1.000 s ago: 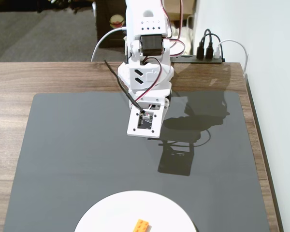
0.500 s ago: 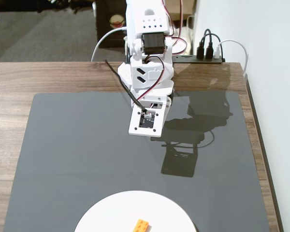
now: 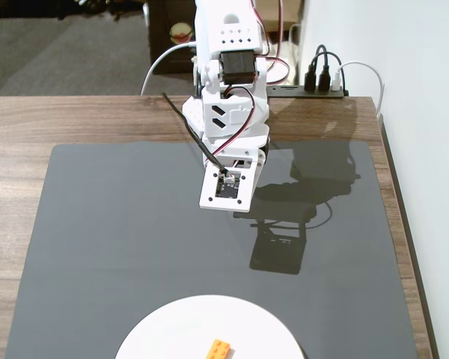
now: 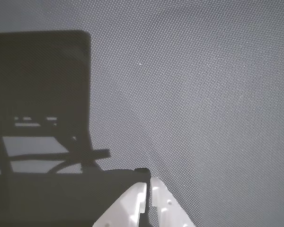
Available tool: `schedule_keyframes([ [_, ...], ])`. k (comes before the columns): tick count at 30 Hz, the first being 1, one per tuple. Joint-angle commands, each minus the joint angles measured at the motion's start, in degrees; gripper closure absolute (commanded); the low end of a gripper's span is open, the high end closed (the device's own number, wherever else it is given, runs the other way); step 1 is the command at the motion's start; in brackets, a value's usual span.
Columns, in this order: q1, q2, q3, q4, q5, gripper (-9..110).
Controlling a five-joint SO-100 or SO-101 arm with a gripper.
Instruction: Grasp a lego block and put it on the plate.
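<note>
Wooden tabletop (image 3: 15, 202) is showing along the left edge of the fixed view, with a dark grey mat (image 3: 112, 247) lying over most of it and sitting bare across the left and middle. Moving right, the white arm (image 3: 228, 112) is hanging over the mat's upper centre, casting a shadow to its right. At the bottom centre the plate (image 3: 172, 333) is running off the frame edge, and the lego block (image 3: 218, 349) is lying on it, well apart from the arm. At the upper right, plugged cables (image 3: 322, 78) are sitting against the white wall (image 3: 426, 149). In the wrist view the gripper (image 4: 148, 187) is showing its white fingertips nearly touching, holding nothing, over the textured mat.
</note>
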Motion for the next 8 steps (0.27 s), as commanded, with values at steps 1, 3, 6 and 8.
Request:
schedule_keyframes([
  [1, -0.3, 0.6, -1.3, -1.0, -0.3, 101],
  [3, -0.3, 0.5, -1.2, -1.1, -0.4, 101],
  [6, -0.3, 0.4, -1.1, -1.1, -0.7, 101],
  [8, -0.4, 0.4, -0.8, -1.1, -1.1, 101],
])
